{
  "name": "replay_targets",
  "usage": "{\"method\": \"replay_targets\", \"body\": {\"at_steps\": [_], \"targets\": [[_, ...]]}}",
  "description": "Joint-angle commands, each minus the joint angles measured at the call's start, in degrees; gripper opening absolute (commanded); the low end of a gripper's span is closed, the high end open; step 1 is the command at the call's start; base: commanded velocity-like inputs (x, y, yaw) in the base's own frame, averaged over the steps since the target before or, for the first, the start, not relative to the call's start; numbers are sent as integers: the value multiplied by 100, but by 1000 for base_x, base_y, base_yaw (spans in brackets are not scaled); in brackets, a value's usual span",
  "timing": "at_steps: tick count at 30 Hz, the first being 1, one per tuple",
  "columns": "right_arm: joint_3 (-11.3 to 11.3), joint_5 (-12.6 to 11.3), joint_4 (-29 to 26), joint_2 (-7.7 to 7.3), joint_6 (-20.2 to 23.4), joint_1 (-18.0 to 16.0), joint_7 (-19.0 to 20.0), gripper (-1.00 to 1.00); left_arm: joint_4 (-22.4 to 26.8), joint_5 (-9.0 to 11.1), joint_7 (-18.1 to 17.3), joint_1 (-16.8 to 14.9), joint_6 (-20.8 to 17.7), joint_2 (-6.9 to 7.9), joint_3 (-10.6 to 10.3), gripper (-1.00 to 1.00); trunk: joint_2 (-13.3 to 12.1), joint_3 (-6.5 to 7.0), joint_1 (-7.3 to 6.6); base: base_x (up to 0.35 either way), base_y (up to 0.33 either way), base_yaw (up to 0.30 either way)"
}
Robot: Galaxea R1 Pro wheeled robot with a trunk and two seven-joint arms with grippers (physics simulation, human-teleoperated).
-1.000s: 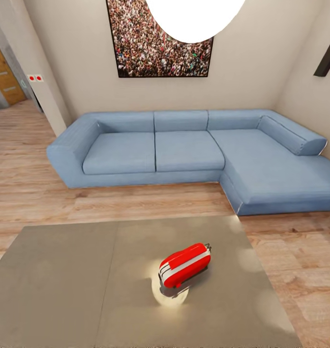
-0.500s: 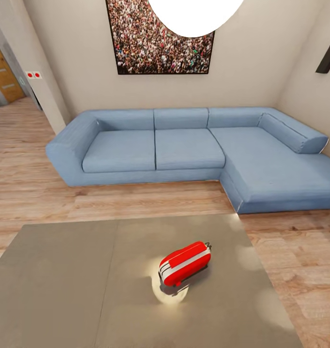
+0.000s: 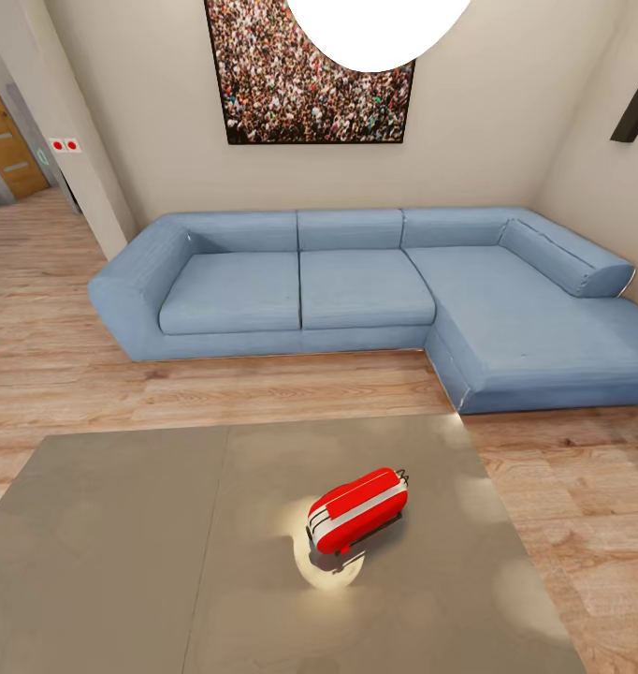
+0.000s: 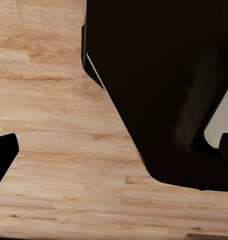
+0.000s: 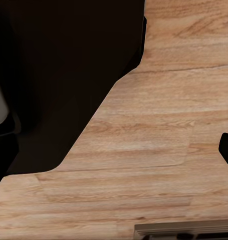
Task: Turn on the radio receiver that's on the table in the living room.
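Left gripper (image 4: pixel 114 155): dark fingertips (image 4: pixel 3 155) at opposite frame edges, jaws spread wide, nothing between them | Right gripper (image 5: pixel 116 137): dark fingertips (image 5: pixel 227 147) likewise set far apart, nothing held | Both wrists: beside a large black body part (image 4: pixel 164 85), aimed downward.
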State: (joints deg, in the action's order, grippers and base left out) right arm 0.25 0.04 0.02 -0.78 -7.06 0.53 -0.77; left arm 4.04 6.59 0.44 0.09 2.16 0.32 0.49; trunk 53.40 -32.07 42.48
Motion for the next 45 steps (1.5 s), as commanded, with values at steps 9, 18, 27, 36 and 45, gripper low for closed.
{"method": "replay_targets", "body": {"at_steps": [9, 18, 27, 36, 45], "targets": [[-15, 18, -516, 2, 56, -8, 4, 100, 551, -8, -19, 0, -5, 10, -15, 100, 0, 0, 0, 0, 0, 0], [-49, 14, -4232, -173, 2230, -84, -211, 100, 4179, -6, -95, 0, -1493, 144, -8, 100, 0, 0, 0, 0, 0, 0], [-23, 113, -5680, -188, 3278, -942, -376, 100, 7310, 1, -596, -166, -2975, 134, -14, 100, 0, 0, 0, 0, 0, 0], [-15, 594, -6180, -128, 3298, -991, -370, 100, 6528, -76, -897, -902, -2919, 97, -48, 100, 0, 0, 0, 0, 0, 0], [174, 650, -6229, -10, 3329, -993, -331, 100, 6212, -88, -913, -1171, -2689, 93, -66, 100, 0, 0, 0, 0, 0, 0]]}}
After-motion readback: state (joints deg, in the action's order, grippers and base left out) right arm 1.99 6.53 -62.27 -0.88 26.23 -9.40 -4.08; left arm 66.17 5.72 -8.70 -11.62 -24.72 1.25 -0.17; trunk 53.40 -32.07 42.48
